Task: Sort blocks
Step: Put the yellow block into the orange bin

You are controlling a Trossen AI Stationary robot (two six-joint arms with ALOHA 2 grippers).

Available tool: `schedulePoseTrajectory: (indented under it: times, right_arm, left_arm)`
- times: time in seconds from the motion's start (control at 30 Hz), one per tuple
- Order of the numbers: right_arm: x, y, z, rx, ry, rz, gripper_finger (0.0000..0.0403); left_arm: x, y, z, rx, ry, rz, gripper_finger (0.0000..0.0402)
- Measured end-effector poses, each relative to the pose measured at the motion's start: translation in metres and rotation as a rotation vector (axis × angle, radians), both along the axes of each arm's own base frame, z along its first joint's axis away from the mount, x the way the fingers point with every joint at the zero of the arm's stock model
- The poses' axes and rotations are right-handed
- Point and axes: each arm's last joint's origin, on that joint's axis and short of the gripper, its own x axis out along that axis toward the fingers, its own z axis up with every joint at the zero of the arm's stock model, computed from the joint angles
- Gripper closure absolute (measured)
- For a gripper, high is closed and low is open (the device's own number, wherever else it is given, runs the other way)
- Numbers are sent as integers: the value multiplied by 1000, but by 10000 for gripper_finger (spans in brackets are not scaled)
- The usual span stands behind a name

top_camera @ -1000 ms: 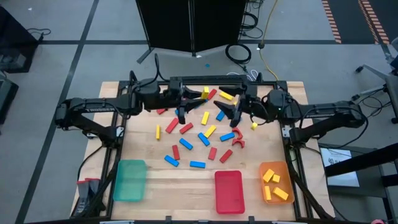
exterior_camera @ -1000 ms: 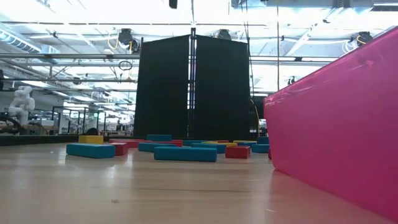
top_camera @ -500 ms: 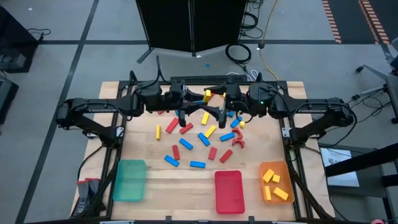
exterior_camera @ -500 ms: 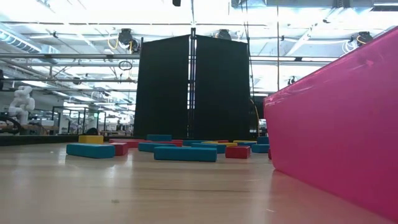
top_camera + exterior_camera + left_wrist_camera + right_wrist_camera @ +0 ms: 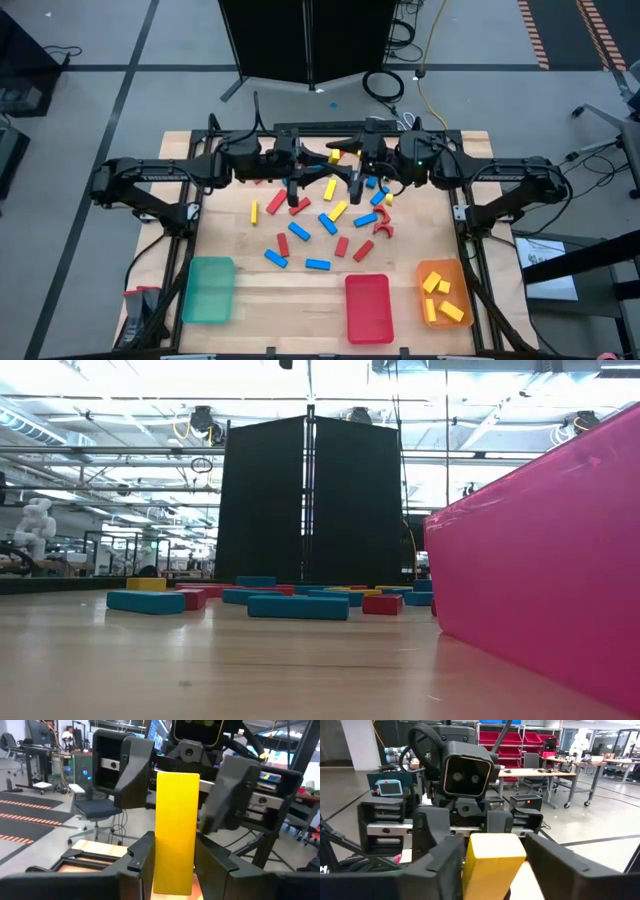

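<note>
Grippers are meeting above the table's (image 5: 230, 250) far side: the left gripper (image 5: 172, 865) is clamping one yellow block (image 5: 176, 830) upright between narrowly parted fingers, while the right gripper (image 5: 492, 865) is straddling its other end, contact unclear. Remaining blocks (image 5: 320, 225) are lying scattered below.

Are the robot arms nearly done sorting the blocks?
Not nearly. Done: a few yellow blocks lie in the orange tray. In hand: the left gripper holds a yellow rectangular block in the air, the right gripper at it too. Left: many loose red, blue and yellow blocks on the wooden table; the green tray and red tray hold none.
</note>
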Motion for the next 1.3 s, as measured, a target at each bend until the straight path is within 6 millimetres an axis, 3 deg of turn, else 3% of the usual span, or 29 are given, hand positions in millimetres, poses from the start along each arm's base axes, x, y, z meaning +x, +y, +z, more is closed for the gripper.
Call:
schedulePoseTrajectory:
  times: [0.17, 0.5, 0.7, 0.87, 0.97, 1.13, 1.3]
  right_arm:
    - [0, 1, 0, 8, 1, 17, 306]
    - [-1, 0, -1, -8, 13, 3, 310]
    - [-12, 0, 3, -26, 44, -29, 310]
    - [-62, 0, 22, -39, 85, -179, 310]
    - [-99, 7, 21, 64, 186, -159, 310]
    - [-158, 27, -14, 366, 560, -181, 310]
    - [-175, 60, -66, 590, 880, -170, 310]
  left_arm:
    - [0, 0, 0, 28, -2, -8, 287]
    - [0, 0, 0, 41, 0, -4, 285]
    - [0, 0, -6, 42, 61, -14, 225]
    - [-2, -2, -12, 33, 135, -39, 164]
    - [-5, 0, -15, 27, 186, -14, 149]
    - [-10, 7, -29, 14, 344, 42, 152]
    - [-14, 10, -38, 3, 436, 57, 159]
